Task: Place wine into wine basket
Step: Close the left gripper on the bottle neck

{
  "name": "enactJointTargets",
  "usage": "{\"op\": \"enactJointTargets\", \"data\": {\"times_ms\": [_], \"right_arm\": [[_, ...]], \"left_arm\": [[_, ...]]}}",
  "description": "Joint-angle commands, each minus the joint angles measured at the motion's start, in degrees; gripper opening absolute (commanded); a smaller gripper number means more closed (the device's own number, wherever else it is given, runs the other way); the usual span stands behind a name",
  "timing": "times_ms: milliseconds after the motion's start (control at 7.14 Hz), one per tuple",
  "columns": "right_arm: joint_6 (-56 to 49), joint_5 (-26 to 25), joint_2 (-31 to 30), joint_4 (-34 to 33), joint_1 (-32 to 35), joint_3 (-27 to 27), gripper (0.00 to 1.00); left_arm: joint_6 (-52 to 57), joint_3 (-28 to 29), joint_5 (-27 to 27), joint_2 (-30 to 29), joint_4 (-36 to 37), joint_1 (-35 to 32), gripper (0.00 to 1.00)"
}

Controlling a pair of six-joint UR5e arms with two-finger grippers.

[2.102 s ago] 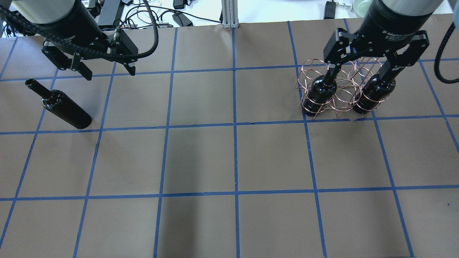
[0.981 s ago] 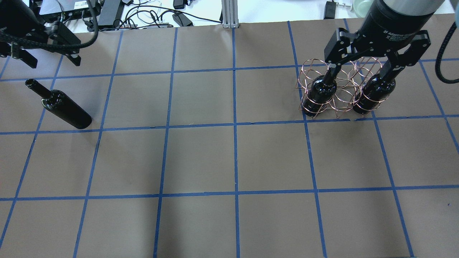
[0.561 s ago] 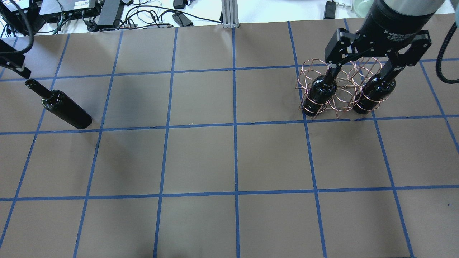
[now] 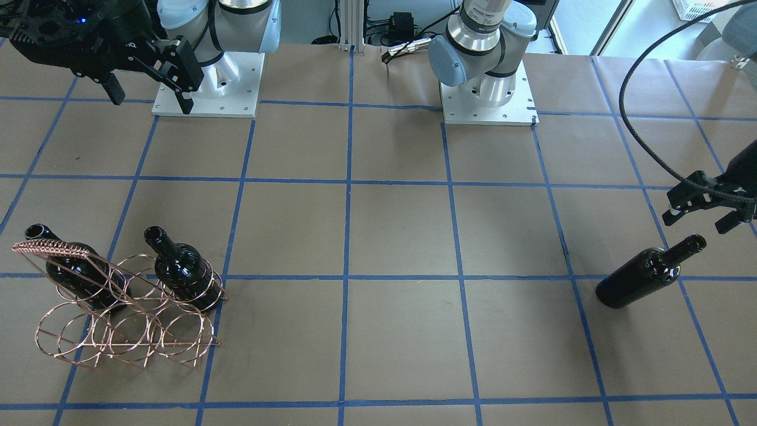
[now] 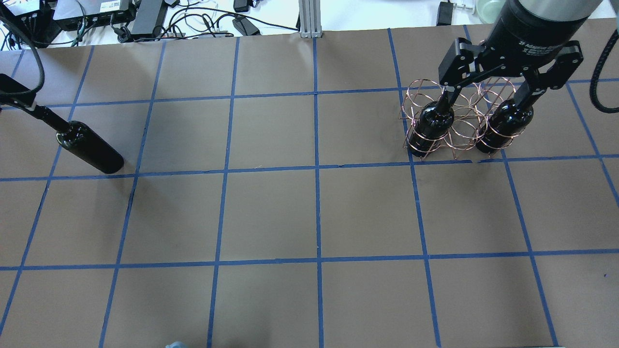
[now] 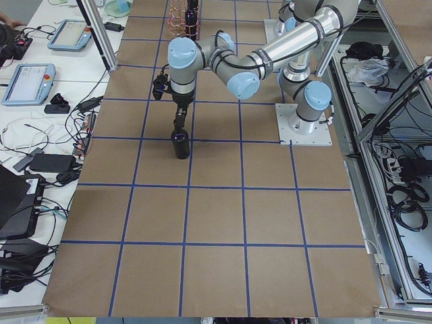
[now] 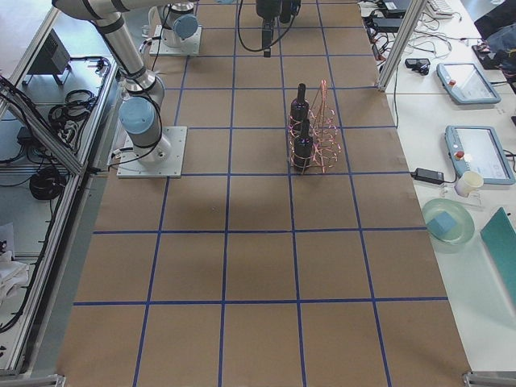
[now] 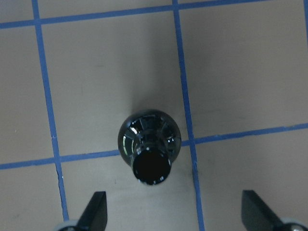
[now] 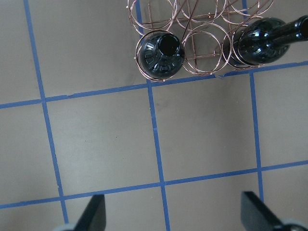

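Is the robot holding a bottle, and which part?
Nothing is held. The left gripper is open above the mouth of the wine bottle, not touching it; the right gripper is open too.

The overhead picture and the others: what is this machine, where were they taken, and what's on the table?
Two robot arms bolted to a table, each ending in a two-finger gripper. One camera looks down from behind them, one faces them, two watch from the table's ends, and one rides on each wrist. On the table stands a copper wire wine basket with two dark bottles in its rings. A third bottle stands alone; the left gripper hovers open above it. The right gripper, also open, hangs high beside the basket. Nothing is held.
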Motion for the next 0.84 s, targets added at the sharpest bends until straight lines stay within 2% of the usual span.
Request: {"op": "enactJointTargets", "data": {"times_ms": [0, 280, 701], "right_arm": [[0.0, 0.0, 0.0, 0.0, 0.1, 0.0, 1.00], [0.0, 0.1, -0.1, 0.0, 0.1, 0.0, 1.00], [0.0, 0.1, -0.1, 0.0, 0.1, 0.0, 1.00]], "left_arm": [[0.3, -1.5, 0.0, -1.6, 4.1, -0.1, 0.96], [0.0, -1.4, 0.3, -2.8, 4.4, -1.1, 0.92], [0.0, -0.9, 1.4, -3.9, 4.4, -1.3, 0.75]]}}
